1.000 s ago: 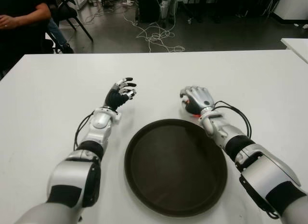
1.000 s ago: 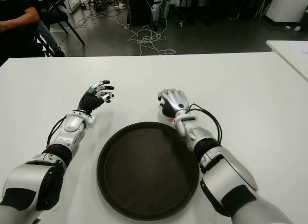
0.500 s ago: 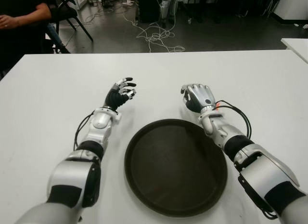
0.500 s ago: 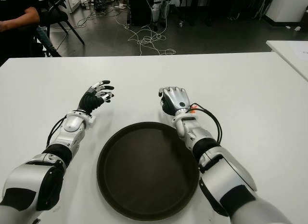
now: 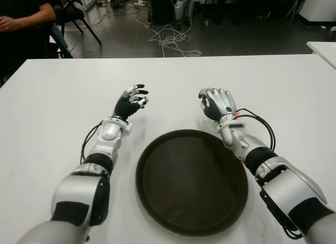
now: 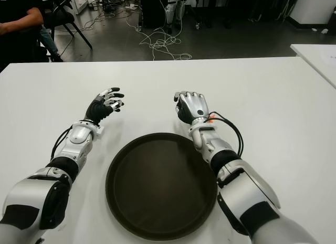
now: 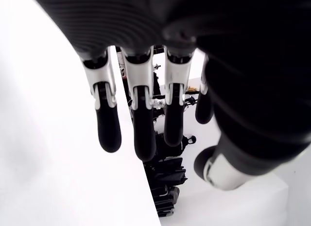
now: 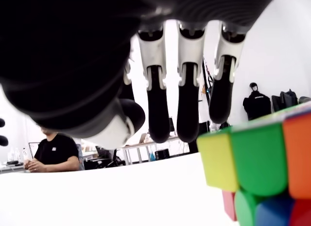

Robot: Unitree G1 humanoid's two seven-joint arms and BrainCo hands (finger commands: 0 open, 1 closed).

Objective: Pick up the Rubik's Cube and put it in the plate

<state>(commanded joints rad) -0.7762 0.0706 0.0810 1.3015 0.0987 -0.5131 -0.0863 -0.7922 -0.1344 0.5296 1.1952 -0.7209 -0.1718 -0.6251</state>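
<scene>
Just beyond the far rim of the plate (image 5: 157, 197), the right hand (image 5: 218, 103) hangs over the Rubik's Cube (image 8: 260, 172), which the hand hides in the eye views. Its wrist view shows the fingers (image 8: 187, 80) extended and clear of the cube, which lies on the table (image 5: 283, 92) close under the palm, so nothing is grasped yet; the hand is not yet placed to close on it. The left hand (image 5: 131, 101), relaxed and empty, hovers off to the right hand's left.
</scene>
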